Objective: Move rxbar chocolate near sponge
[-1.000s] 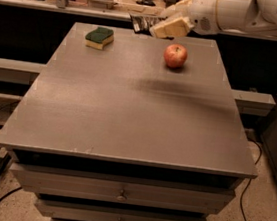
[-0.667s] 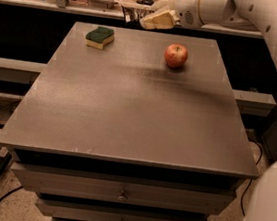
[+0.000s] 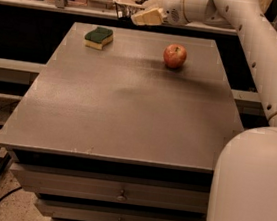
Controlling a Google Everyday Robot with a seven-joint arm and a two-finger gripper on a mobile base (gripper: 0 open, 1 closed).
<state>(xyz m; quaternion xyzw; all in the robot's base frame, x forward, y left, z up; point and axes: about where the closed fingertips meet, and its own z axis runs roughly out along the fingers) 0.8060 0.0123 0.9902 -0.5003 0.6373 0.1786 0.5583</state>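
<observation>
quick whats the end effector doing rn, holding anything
end effector: closed on the rxbar chocolate, up in the air at the far edge of the table, right of the sponge

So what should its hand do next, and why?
Probably ease left in the picture and down, to set the bar beside the sponge. The hand hangs over the table's far edge, gripping the rxbar chocolate in the air, a little right of the sponge. The apple sits further right, out of the way.
</observation>
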